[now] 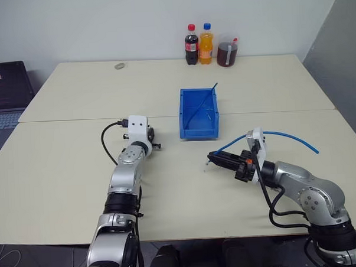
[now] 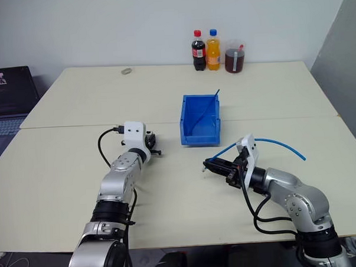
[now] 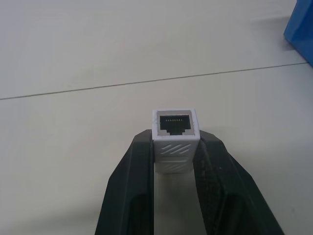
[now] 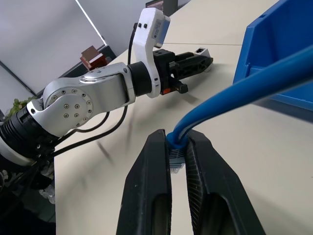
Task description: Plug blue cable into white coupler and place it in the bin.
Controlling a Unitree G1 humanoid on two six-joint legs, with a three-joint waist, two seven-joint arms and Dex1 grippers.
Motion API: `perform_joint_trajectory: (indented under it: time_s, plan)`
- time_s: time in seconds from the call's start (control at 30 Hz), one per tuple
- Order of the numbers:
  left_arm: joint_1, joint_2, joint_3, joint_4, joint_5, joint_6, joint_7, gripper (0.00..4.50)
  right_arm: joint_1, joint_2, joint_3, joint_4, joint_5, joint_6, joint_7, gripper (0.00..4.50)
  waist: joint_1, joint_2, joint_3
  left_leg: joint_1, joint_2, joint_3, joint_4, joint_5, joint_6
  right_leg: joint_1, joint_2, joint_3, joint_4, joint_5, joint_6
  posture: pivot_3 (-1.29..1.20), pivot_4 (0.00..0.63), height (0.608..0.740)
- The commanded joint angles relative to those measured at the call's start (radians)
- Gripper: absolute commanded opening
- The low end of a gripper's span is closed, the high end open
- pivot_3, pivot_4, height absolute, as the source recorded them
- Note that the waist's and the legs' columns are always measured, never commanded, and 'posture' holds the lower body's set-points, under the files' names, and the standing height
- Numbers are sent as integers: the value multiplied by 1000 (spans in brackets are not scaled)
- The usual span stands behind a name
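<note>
Jaws of the left gripper [image 3: 176,147] are closed on the white coupler [image 3: 175,131], which stands up between the two black fingers with its dark socket opening facing toward the wrist camera. The right gripper [image 4: 177,142] has its jaws nearly together on the plug end of the blue cable [image 1: 284,135]; from there the cable rises and bends away to the robot's right in a long arc above the bench [image 1: 73,173]. Both grippers are over the near half of the bench, well apart from each other, and the plug is not in the coupler. The bin [image 1: 198,112] stands on the bench between and beyond the two grippers, with a thin darker blue strand [image 1: 207,99] leaning inside it. Two bottles [image 1: 206,45] and a jug stand at the far edge, and a laptop [image 1: 5,94] is on the far left.
</note>
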Motion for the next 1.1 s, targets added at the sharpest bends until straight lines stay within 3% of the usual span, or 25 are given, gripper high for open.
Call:
perform_joint_trajectory:
  time_s: [0.03, 0.33, 0.47, 0.7, 1.1]
  plan:
    - [75, 36, -66, -152, -17, -49, -148, 783, 16, -53, -6, -81, -8, -13, 32, 126, 0, 0, 0, 0, 0, 0, 0, 0, 0, 0, 0, 0, 0, 0, 0, 0, 150, 740]
    - [268, 91, -164, -457, -146, 38, -434, 783, 59, -146, 20, -182, -6, -12, 82, 126, 1, 0, 0, -1, 0, -1, 0, 0, 1, 0, 0, -1, 0, 0, -1, 0, 150, 740]
    - [289, 236, -252, -558, -192, 62, -680, 783, 52, -186, 55, -192, -46, -39, 121, 126, -2, 0, 0, -1, 1, -1, 0, 0, 1, 0, 1, -1, 0, 1, -1, 0, 150, 740]
    - [275, 375, -372, -554, -157, 1, -882, 782, 37, -199, 103, -155, -139, -115, 162, 126, -1, 0, 0, 0, 1, 0, 0, 0, 1, 0, 1, -1, 0, 1, -1, 0, 150, 740]
    - [277, 401, -409, -462, -90, -127, -963, 782, -31, -154, 205, -114, -271, -222, 194, 126, -2, 1, 0, 0, 1, -1, 0, 0, 1, 0, 1, -1, 0, 1, -1, 0, 150, 740]
